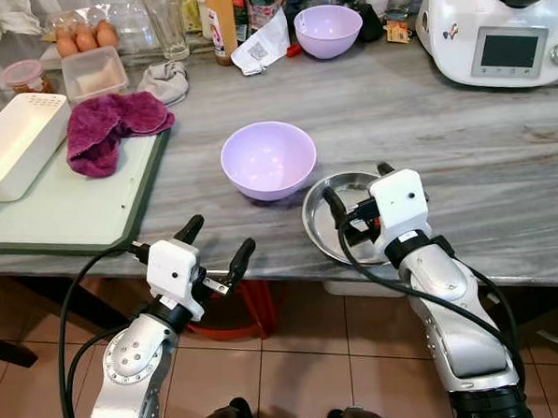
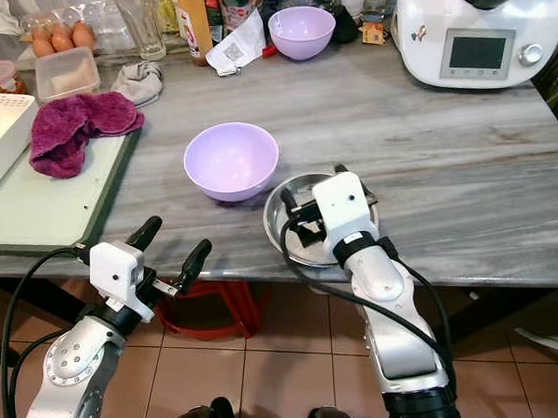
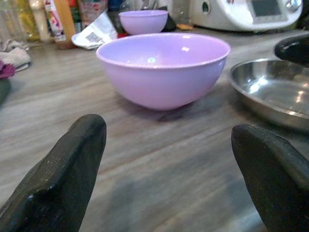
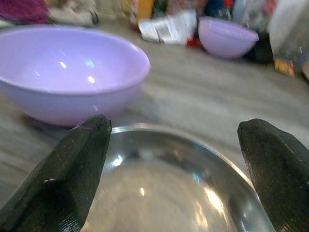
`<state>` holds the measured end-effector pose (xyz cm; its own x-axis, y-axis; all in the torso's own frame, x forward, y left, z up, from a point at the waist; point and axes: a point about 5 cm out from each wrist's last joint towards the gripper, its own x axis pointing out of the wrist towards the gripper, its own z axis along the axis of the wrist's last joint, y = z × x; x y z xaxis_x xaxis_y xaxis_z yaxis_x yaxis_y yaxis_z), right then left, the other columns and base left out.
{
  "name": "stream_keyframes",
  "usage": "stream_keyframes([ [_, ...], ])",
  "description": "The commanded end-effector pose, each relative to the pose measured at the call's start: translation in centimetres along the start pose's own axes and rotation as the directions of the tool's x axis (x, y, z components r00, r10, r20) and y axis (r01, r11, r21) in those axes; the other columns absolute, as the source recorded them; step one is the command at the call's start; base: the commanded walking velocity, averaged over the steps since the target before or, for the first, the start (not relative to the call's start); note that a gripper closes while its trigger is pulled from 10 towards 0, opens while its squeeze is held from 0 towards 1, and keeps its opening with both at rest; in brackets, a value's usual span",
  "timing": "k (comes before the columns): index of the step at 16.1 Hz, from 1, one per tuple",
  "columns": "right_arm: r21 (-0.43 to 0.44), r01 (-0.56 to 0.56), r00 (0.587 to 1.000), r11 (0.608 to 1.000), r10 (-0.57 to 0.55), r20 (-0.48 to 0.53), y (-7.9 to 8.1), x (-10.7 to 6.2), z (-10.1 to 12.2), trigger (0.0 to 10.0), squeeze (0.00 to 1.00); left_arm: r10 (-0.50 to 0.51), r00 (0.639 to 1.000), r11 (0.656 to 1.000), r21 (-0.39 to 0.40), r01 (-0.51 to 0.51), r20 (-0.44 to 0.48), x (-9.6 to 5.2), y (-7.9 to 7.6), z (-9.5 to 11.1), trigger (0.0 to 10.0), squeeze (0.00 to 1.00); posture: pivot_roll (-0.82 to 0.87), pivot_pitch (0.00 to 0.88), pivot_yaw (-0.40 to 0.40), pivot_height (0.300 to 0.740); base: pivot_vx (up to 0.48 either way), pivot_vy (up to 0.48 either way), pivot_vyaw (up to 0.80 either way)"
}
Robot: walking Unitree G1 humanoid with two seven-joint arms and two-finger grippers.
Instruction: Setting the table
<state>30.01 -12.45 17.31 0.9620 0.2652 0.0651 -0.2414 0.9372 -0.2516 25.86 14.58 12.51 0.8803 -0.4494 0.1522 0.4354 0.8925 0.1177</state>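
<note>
A lilac plastic bowl [image 1: 268, 159] stands upright in the middle of the grey marble counter [image 1: 443, 125]. Just to its right, by the counter's front edge, lies a shallow steel dish [image 1: 332, 230]. My right gripper [image 1: 357, 188] hovers low over that dish, open, its fingers [image 4: 72, 174] spread wide above the steel rim and holding nothing. My left gripper [image 1: 215, 245] is open too, at the front edge of the counter and a little above it, pointing at the lilac bowl [image 3: 164, 67] from a short way off. A second lilac bowl [image 1: 328, 28] sits at the back.
A white kitchen machine [image 1: 504, 29] fills the back right corner. On the left lie a green-edged cutting board [image 1: 73, 210], a magenta towel [image 1: 111, 129] and a white tray [image 1: 13, 143]. Bottles, a glass and eggs line the back. A red stool [image 1: 247, 309] stands under the counter.
</note>
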Motion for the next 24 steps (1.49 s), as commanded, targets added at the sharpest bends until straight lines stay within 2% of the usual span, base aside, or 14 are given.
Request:
stream_keyframes([
  [1,0.028,0.048,0.998,0.998,-0.047,-0.052,-0.5,-0.1,-0.6,10.0,0.0,0.022,0.999,1.0,0.013,-0.022,-0.033,-0.3,0.4,-0.4,10.0,0.0,-0.13,0.173,0.023,0.74,0.0,0.0,0.0],
  [3,0.053,0.075,0.993,0.996,-0.07,-0.091,-0.7,0.1,-1.0,10.0,0.0,0.044,0.998,0.999,0.021,-0.043,-0.05,-0.3,0.8,-0.5,10.0,0.0,-0.13,0.173,0.025,0.74,0.0,0.0,0.0],
  [9,0.089,0.049,0.985,0.995,-0.034,-0.167,0.5,0.5,-2.0,10.0,0.0,0.059,0.995,0.998,0.024,-0.057,-0.076,-0.6,1.0,-0.8,10.0,0.0,-0.12,0.183,0.028,0.74,0.0,0.0,0.0],
  [12,0.099,0.058,0.981,0.993,-0.038,-0.19,0.5,0.6,-2.5,10.0,0.0,0.062,0.994,0.998,0.027,-0.06,-0.085,-0.7,1.0,-0.9,10.0,0.0,-0.11,0.19,0.031,0.74,0.0,0.0,0.0],
  [22,0.111,0.061,0.977,0.992,-0.036,-0.212,0.1,2.2,-3.1,10.0,0.0,0.061,0.994,0.998,0.029,-0.058,-0.095,-1.2,1.0,-0.7,10.0,0.0,-0.09,0.211,0.039,0.74,0.0,0.0,0.0],
  [24,0.112,0.044,0.978,0.993,-0.02,-0.209,0.2,3.0,-3.2,10.0,0.0,0.058,0.993,0.998,0.03,-0.055,-0.101,-1.3,1.0,-0.7,10.0,0.0,-0.08,0.215,0.042,0.74,0.0,0.0,0.0],
])
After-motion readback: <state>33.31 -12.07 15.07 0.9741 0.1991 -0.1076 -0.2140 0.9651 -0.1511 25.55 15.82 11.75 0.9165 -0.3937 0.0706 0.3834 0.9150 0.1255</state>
